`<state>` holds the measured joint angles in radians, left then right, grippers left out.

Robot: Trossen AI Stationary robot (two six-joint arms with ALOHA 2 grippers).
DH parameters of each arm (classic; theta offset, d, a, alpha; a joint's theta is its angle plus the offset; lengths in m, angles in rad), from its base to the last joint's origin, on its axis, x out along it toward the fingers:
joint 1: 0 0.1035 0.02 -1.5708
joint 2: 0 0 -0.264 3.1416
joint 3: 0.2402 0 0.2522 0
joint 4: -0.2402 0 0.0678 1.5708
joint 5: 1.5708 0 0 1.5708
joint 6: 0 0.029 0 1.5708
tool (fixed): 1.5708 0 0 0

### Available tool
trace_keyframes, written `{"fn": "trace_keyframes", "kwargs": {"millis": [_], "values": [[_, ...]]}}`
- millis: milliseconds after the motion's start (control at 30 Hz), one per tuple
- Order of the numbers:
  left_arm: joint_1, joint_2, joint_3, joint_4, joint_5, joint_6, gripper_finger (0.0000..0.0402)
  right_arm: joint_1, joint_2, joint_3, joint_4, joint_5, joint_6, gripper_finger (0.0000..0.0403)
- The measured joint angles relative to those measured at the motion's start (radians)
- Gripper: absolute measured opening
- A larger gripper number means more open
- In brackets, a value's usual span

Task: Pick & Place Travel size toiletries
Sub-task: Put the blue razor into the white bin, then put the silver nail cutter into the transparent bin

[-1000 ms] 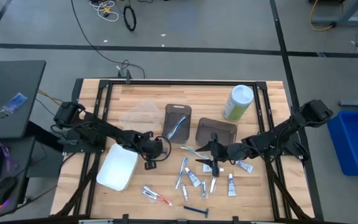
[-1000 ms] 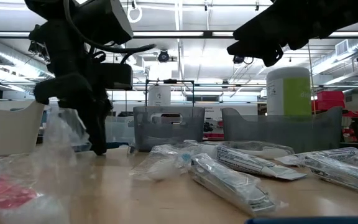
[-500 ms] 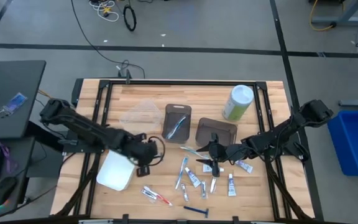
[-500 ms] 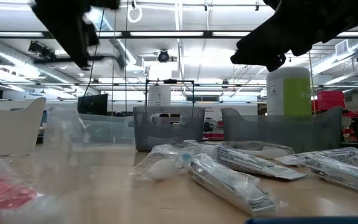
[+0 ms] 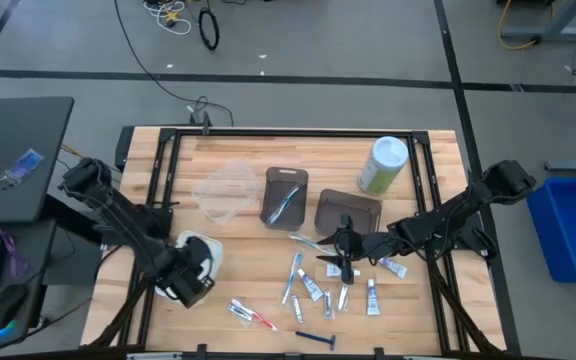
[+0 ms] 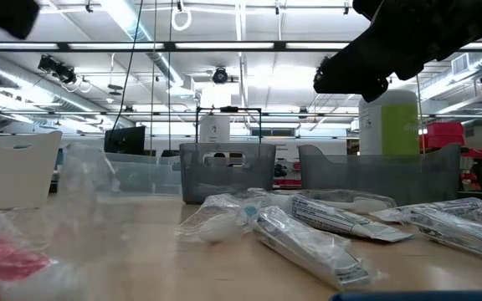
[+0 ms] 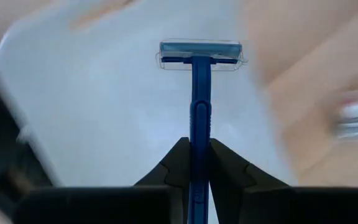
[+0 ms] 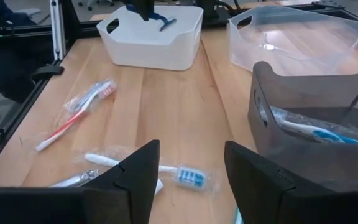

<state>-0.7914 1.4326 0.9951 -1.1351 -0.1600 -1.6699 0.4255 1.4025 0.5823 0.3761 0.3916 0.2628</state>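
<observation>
A dark blue razor (image 7: 201, 93) hangs over the white bin (image 5: 206, 250) at the table's near left, with my left gripper (image 7: 197, 146) shut on it. The right wrist view shows that gripper and the razor (image 8: 164, 23) above the white bin (image 8: 154, 43). My right gripper (image 5: 343, 252) hovers open above the loose travel size toiletries (image 5: 313, 285) lying on the table: small tubes, wrapped toothbrushes and another razor (image 5: 316, 340). Nothing sits between its fingers (image 8: 135, 177). My left gripper pinches the razor's handle (image 7: 198, 134) between its two fingers, well away from the head (image 7: 201, 51). The fingers point down, in line with the handle. The razor hangs head down below them, clear of the white bin's floor.
Two dark bins (image 5: 285, 195) (image 5: 346, 212) stand mid-table; one (image 8: 316, 124) holds a toothbrush. A clear bin (image 5: 226, 188) stands at the far left and a green canister (image 5: 383, 165) at the far right. A red toothbrush packet (image 5: 248, 315) lies near the front edge.
My left gripper has risen from the table beside the dark bin and swung toward the near left, over the white bin, rolling its wrist on the way. My right gripper has kept its place.
</observation>
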Motion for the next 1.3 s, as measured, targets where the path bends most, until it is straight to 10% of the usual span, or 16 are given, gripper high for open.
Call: {"fn": "trace_keyframes", "kwargs": {"millis": [200, 833, 1067, 1300], "values": [[-0.017, 0.000, -0.116, 0.057, 0.047, -0.190, 0.0059, 0.000, 0.000, 0.000, -0.029, 0.000, 0.018, 0.0185], [-0.016, 0.000, -0.065, 0.057, 0.002, 0.022, 0.0133, 0.000, 0.000, 0.000, -0.037, 0.000, 0.018, 0.0190], [-0.016, 0.000, 0.189, -0.048, -0.296, 0.129, 0.0122, 0.000, 0.000, 0.000, -0.041, -0.001, 0.018, 0.0199], [-0.004, 0.004, 0.257, 0.326, -0.561, 0.693, 0.0119, 0.001, 0.000, 0.000, -0.083, -0.029, 0.018, 0.0201]]}}
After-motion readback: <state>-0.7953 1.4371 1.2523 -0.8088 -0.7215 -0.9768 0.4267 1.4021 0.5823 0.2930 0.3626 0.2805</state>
